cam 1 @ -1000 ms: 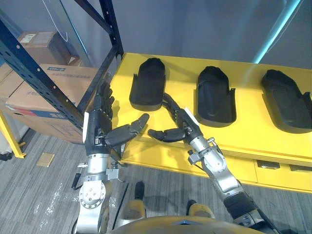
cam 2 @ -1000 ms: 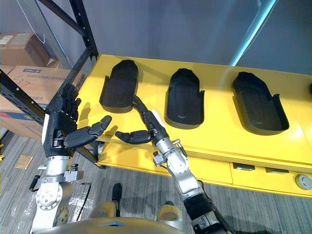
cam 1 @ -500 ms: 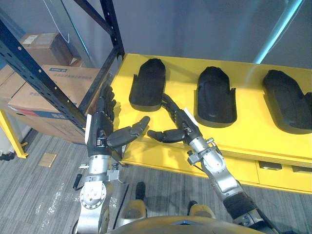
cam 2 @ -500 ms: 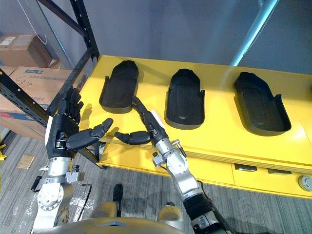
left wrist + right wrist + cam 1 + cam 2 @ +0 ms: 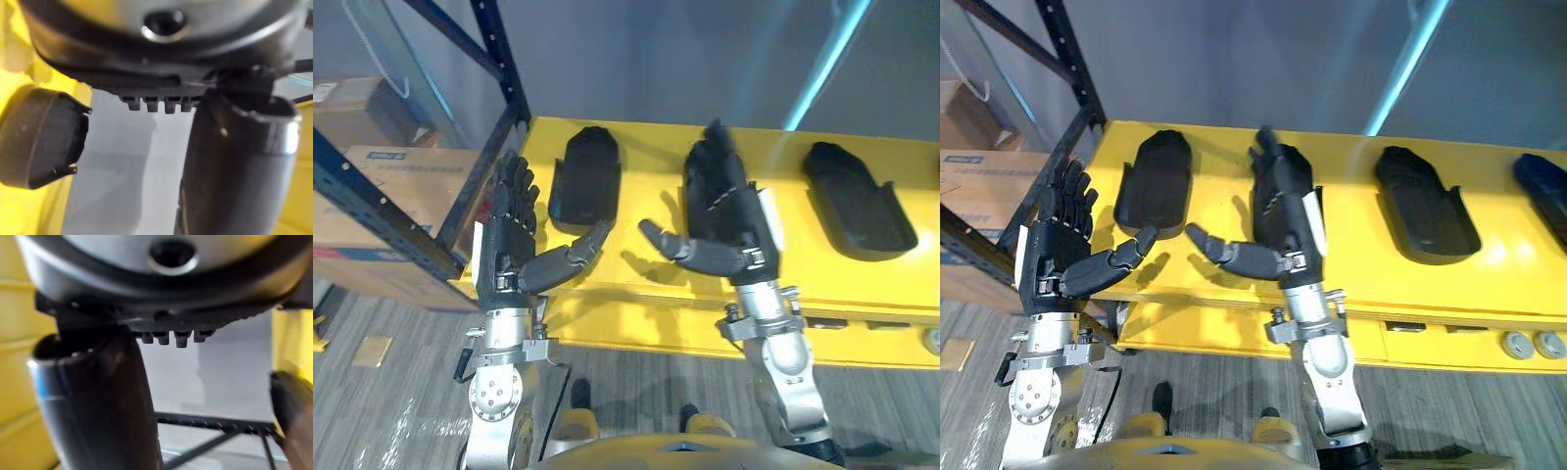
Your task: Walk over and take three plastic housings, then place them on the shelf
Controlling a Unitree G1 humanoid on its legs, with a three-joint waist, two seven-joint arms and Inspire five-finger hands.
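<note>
Left hand (image 5: 509,245): fingers straight, spread, empty; right hand (image 5: 724,211): likewise, raised before the middle black elongated plastic housing (image 5: 690,191); leftmost housing (image 5: 585,181) lies just ahead-right of the left hand on the flat yellow bench top (image 5: 651,157); both housings' long axes point away from the robot

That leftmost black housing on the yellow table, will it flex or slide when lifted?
Likely stiff: the housing looks like a moulded shell keeping its shape. Probably light, being hollow with thin walls. Lying flat on the smooth yellow table, a push would probably slide it, not tip it.
</note>
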